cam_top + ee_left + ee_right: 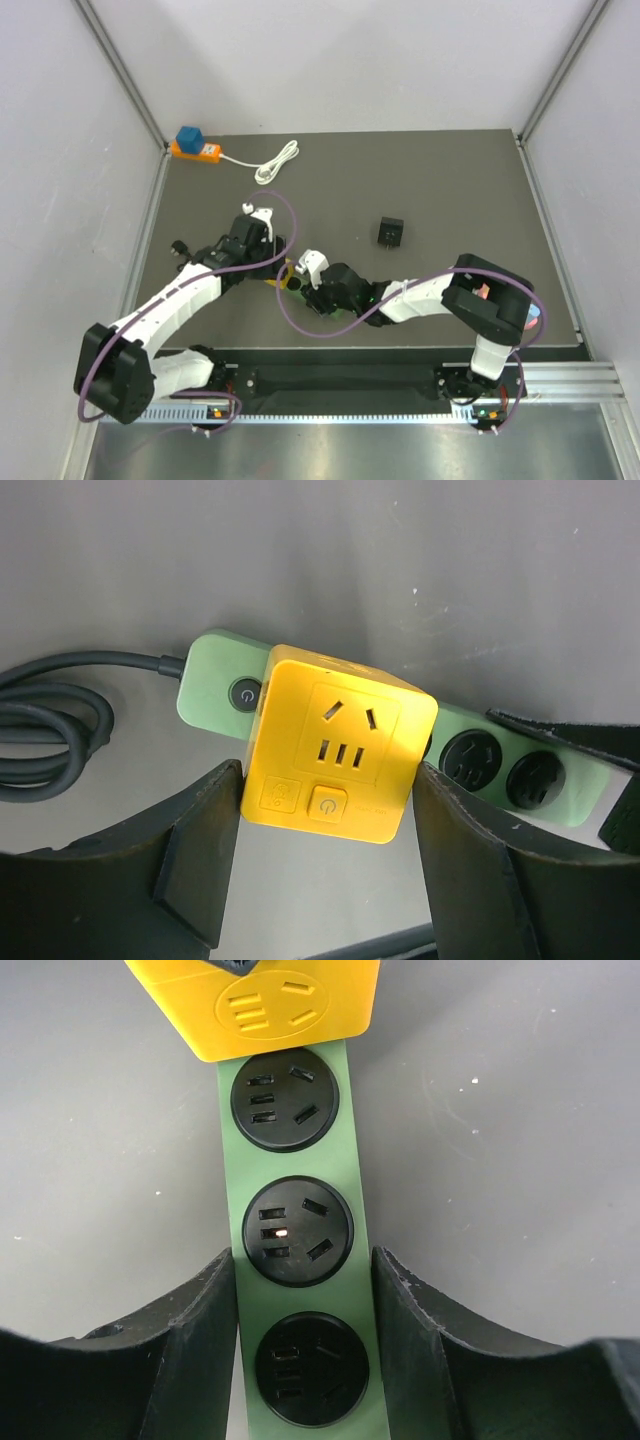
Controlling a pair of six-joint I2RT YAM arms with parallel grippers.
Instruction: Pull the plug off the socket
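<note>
Left claw (328, 790) clamped on yellow cube plug (340, 745), which sits in green socket strip (212, 680). Right claw (303, 1285) narrow, gripping the strip's edges; plug just beyond its fingertips.

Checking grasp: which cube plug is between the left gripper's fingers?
The yellow cube plug on the green power strip; black cube and blue cube sit elsewhere.

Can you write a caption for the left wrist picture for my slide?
Left gripper squeezes the yellow plug sitting on the green power strip.
</note>
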